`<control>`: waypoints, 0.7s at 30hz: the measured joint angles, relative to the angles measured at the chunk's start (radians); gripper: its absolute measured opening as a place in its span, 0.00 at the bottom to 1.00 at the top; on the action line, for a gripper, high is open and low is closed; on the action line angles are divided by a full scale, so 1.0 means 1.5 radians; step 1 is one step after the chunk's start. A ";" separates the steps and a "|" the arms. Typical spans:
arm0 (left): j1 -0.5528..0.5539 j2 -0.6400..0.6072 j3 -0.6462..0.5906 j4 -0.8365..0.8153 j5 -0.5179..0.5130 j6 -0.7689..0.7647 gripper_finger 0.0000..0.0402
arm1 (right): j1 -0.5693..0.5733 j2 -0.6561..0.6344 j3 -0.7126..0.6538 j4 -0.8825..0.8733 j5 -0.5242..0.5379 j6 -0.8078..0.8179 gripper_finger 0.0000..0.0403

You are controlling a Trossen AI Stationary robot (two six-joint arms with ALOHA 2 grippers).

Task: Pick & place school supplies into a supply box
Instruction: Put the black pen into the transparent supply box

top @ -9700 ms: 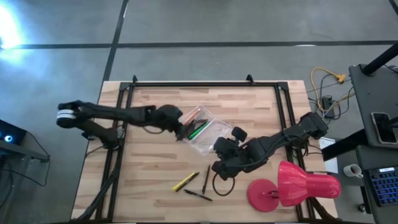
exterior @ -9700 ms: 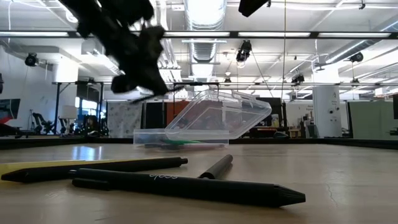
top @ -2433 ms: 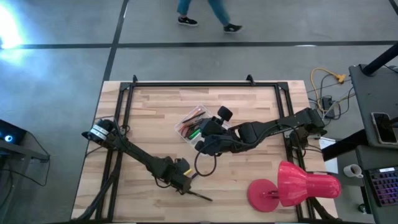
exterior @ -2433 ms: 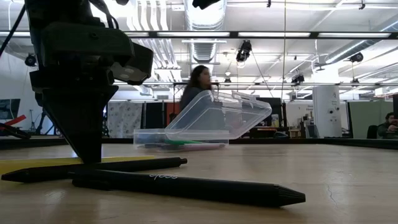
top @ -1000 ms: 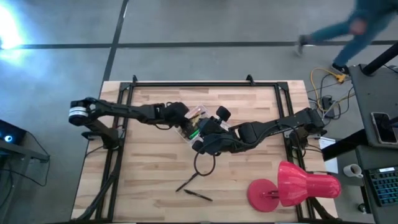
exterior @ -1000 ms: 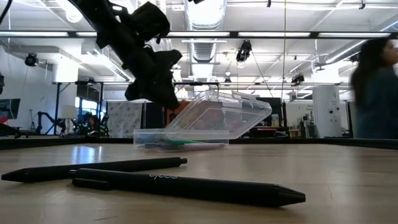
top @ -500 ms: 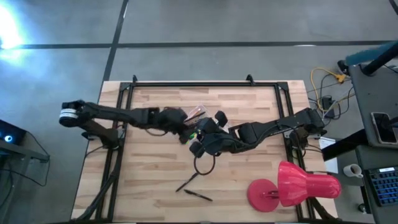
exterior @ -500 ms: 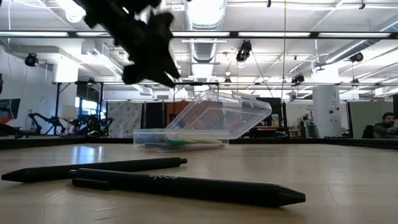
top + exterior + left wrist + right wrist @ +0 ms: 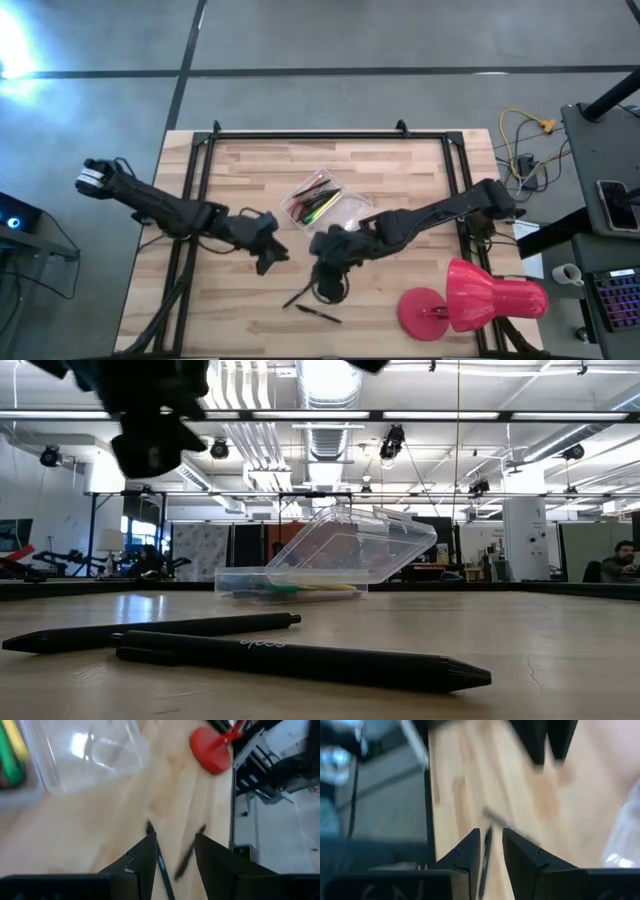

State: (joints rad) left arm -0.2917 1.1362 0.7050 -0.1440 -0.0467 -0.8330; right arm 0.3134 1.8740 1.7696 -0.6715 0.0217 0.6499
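The clear supply box [image 9: 322, 207] sits open near the middle of the table [image 9: 400, 170], its lid tipped back, and already holds several supplies: a green pen [image 9: 322, 212], something yellow and something red or orange beside it (the scissors may be among them, but the high view is too small to be sure). Two dark pens [image 9: 290, 657] are left on the wood near the front edge, lying close together, well apart from the box.

The left gripper [image 9: 175, 851] hangs over the table left of the box, fingers parted a little and empty, with both pens ahead of it. The right gripper [image 9: 491, 846] is high above the pens, fingers narrowly apart, holding nothing. The red lamp [image 9: 470, 300] stands at the front right corner.

I judge the task mostly done; these two pens look to be the remainder.
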 joint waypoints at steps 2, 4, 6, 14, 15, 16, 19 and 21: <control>-0.021 0.000 -0.021 0.010 0.000 -0.040 0.29 | 0.000 0.023 -0.001 -0.019 -0.057 0.007 0.19; -0.039 0.003 -0.040 0.020 -0.003 -0.083 0.29 | -0.001 0.049 -0.001 -0.030 -0.102 0.021 0.20; -0.058 0.006 -0.057 0.022 -0.004 -0.118 0.29 | -0.001 0.074 -0.001 -0.027 -0.143 0.027 0.21; -0.108 0.010 -0.104 0.032 -0.010 -0.201 0.29 | -0.001 0.137 0.001 0.037 -0.253 0.045 0.23; -0.112 0.010 -0.106 0.032 -0.011 -0.204 0.29 | 0.000 0.143 0.002 0.029 -0.238 0.043 0.23; -0.114 0.010 -0.108 0.032 -0.010 -0.204 0.29 | 0.003 0.149 0.002 0.017 -0.217 0.044 0.23; -0.121 0.010 -0.109 0.032 -0.011 -0.207 0.29 | 0.018 0.170 0.001 0.009 -0.152 0.048 0.23; -0.121 0.010 -0.108 0.034 -0.011 -0.207 0.29 | 0.035 0.179 0.003 0.006 -0.119 0.049 0.23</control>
State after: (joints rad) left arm -0.4734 1.1515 0.5426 -0.0935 -0.0626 -1.1435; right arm 0.3659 2.1423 1.7736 -0.6620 -0.1573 0.7239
